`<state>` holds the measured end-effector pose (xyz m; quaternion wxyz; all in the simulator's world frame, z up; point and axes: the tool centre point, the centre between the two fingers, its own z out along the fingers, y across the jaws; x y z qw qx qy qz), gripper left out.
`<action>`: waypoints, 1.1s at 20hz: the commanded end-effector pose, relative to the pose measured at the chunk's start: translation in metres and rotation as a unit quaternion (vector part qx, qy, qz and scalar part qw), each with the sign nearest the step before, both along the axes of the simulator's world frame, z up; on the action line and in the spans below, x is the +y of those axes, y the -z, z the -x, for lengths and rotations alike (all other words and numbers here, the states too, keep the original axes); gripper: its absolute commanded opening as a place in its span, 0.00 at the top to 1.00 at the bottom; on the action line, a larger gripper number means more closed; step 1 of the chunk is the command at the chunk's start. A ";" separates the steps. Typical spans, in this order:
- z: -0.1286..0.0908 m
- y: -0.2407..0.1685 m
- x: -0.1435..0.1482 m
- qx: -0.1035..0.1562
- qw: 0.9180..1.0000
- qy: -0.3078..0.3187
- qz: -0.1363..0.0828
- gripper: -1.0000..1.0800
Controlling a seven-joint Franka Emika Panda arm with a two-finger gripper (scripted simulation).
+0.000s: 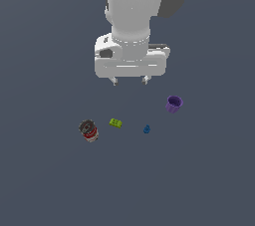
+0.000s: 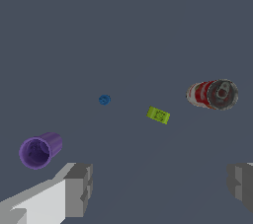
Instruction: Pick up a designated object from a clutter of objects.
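— The green brick (image 1: pixel 115 123) first, from the exterior view: where does it lie?

— On the flat grey floor (image 1: pixel 45 185), on its own; the red-banded can (image 1: pixel 88 131) is near it toward the exterior view's left, the blue knob piece (image 1: pixel 146 129) near it toward the exterior view's right; the brick sits between those two, touching neither; the purple cup (image 1: pixel 174 104) stands further off to the exterior view's right, beyond the knob and apart from it.

— And the arm?

— The white arm (image 1: pixel 132 6) comes down from the top of the picture; the gripper (image 1: pixel 130 80) hangs above the clutter, clear of all four items; its two short fingertips (image 1: pixel 115 81) point downward with a wide gap between them, so the jaws stand apart with nothing in them.

— Now the wrist view?

— The same four things from overhead; the brick (image 2: pixel 158 115) lies tilted, studs up, between the knob (image 2: pixel 104 99) and the can (image 2: pixel 213 94); the can stands upright with its dark end facing the camera; the cup (image 2: pixel 40 150) is tipped so its mouth shows, well apart from the brick.

— The fingers there?

— One grey finger pad (image 2: pixel 78 190) at one lower corner, the other at the opposite edge; spread wide, bare floor (image 2: pixel 123 30) between them; they hold nothing.
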<state>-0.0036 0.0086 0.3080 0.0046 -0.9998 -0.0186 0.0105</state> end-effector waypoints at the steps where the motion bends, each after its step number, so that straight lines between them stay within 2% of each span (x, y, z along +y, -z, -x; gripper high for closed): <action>1: 0.000 0.000 0.000 0.000 1.000 0.000 0.000 0.04; 10: -0.011 -0.015 0.009 -0.024 1.000 -0.018 0.002 0.04; 22: -0.013 -0.005 0.006 -0.024 0.999 -0.041 0.003 0.04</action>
